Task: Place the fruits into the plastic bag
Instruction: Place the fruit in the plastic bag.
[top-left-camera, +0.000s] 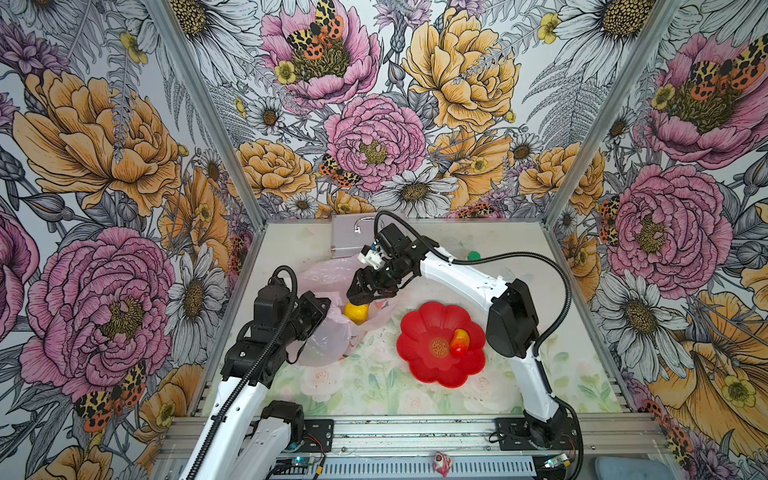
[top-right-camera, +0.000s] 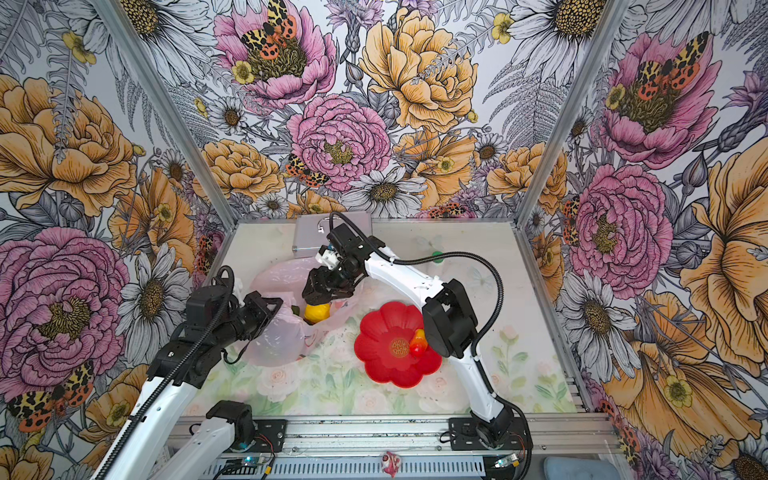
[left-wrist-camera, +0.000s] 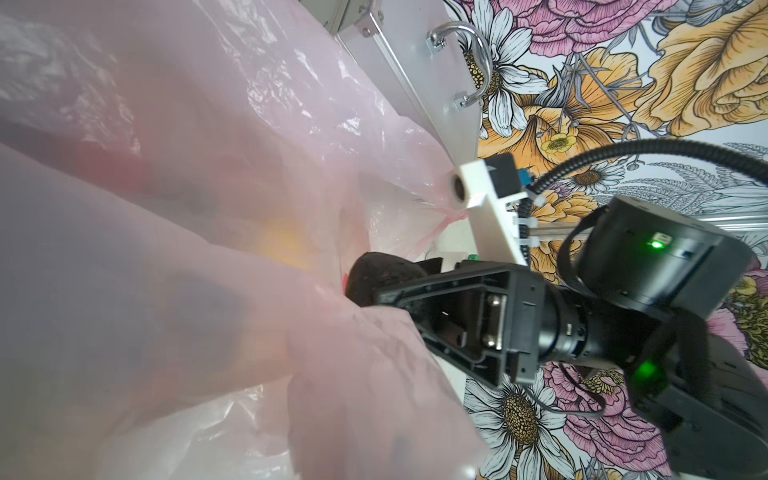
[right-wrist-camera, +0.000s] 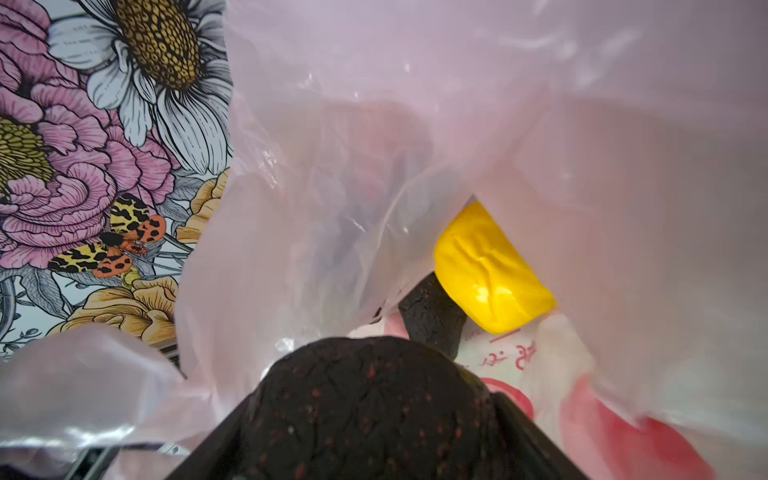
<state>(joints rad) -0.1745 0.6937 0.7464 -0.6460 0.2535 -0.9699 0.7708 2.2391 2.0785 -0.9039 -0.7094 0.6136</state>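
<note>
The right gripper (top-left-camera: 365, 299) hangs over the open mouth of the plastic bag (top-left-camera: 324, 340), left of the table's middle. Its jaws stand wide and grip a dark avocado (right-wrist-camera: 365, 399); in the right wrist view the pebbled fruit fills the gap between both jaws and touches each. The left wrist view shows the same avocado (left-wrist-camera: 382, 276) at the jaw tips, just at the bag's rim and above the fruits inside.

The left gripper (top-left-camera: 326, 311) is clenched tight at the bag's left edge. The pale pink film rises to its tip and drapes down from there, so it appears to pinch the rim. The plastic hides its fingertips in the left wrist view.

Inside the bag, a yellow lemon (top-left-camera: 356, 312) lies directly below the right gripper, seen through the opening in both top views. In the right wrist view a second dark avocado (right-wrist-camera: 432, 320) rests against the lemon (right-wrist-camera: 490, 270). Other fruits show only as blurred colours through the film.

To the right of the bag, apart from it, the red flower-shaped plate (top-left-camera: 419, 365) carries one orange-red mango (top-left-camera: 459, 341) right of its centre. A small green fruit (top-left-camera: 473, 255) lies on the far right of the table. A silver case (top-left-camera: 345, 232) stands at the far edge behind the bag.
</note>
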